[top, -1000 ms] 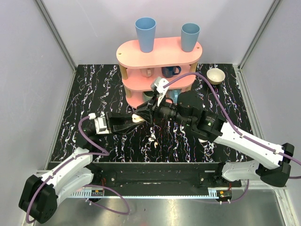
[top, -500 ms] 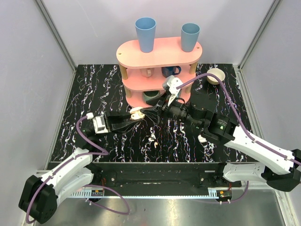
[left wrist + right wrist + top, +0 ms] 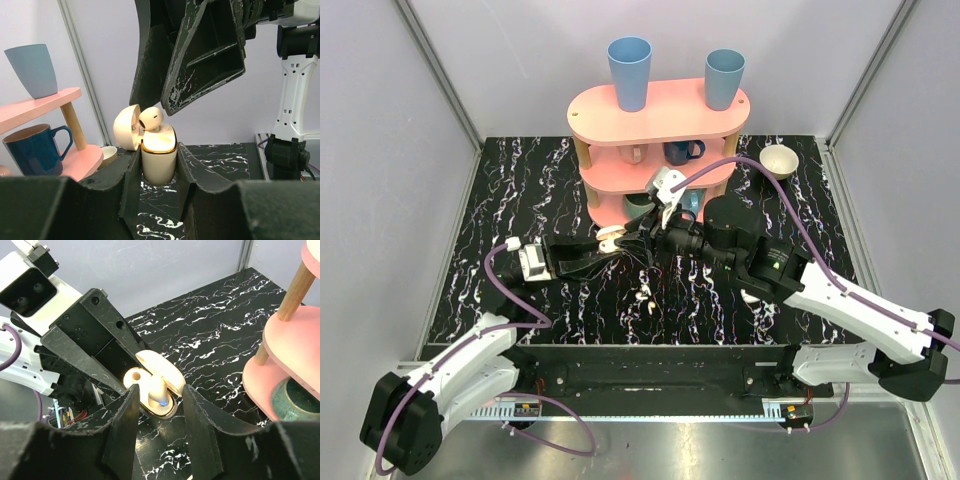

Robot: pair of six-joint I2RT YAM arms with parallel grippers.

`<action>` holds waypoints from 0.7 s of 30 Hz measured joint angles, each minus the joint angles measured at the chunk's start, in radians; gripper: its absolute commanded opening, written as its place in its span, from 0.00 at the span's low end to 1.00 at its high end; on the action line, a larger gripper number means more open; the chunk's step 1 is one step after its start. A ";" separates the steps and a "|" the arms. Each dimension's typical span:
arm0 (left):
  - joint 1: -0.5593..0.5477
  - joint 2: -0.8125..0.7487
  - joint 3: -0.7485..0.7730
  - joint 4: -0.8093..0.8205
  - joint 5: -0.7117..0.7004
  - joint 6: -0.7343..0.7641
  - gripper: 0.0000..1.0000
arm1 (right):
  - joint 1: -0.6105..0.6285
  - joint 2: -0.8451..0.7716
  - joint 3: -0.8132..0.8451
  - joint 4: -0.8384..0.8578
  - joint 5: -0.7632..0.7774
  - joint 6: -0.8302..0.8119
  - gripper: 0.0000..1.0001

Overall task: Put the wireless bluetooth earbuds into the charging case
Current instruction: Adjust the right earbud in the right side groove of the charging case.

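Observation:
My left gripper [image 3: 158, 165] is shut on the cream charging case [image 3: 159, 160], holding it upright above the table with its lid [image 3: 125, 127] hinged open. One of the wireless bluetooth earbuds [image 3: 151, 118] stands stem-down in the case and sticks out of the top. My right gripper [image 3: 160, 390] hovers over the case [image 3: 165, 409], open, with a finger on each side of that earbud [image 3: 156, 388] and a gap to both. The other earbud [image 3: 643, 297] lies on the black marbled table. In the top view the two grippers meet at the case [image 3: 611, 238].
A pink tiered rack [image 3: 660, 110] stands just behind the grippers, with two blue cups [image 3: 629, 72] on top and mugs [image 3: 30, 150] on its shelves. A cream bowl [image 3: 779, 160] sits at the back right. Grey walls enclose the table.
The right gripper's jaws have widened, leaving the earbud in the case. It drew back to the right, then returned over the case. The left gripper stayed put.

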 measured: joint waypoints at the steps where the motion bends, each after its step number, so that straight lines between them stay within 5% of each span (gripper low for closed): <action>1: 0.001 0.000 0.000 0.000 0.000 0.000 0.00 | 0.000 0.002 0.002 -0.001 0.000 -0.002 0.47; 21: 0.003 -0.001 0.000 -0.021 0.007 0.000 0.00 | -0.003 0.027 0.064 -0.105 -0.032 -0.125 0.43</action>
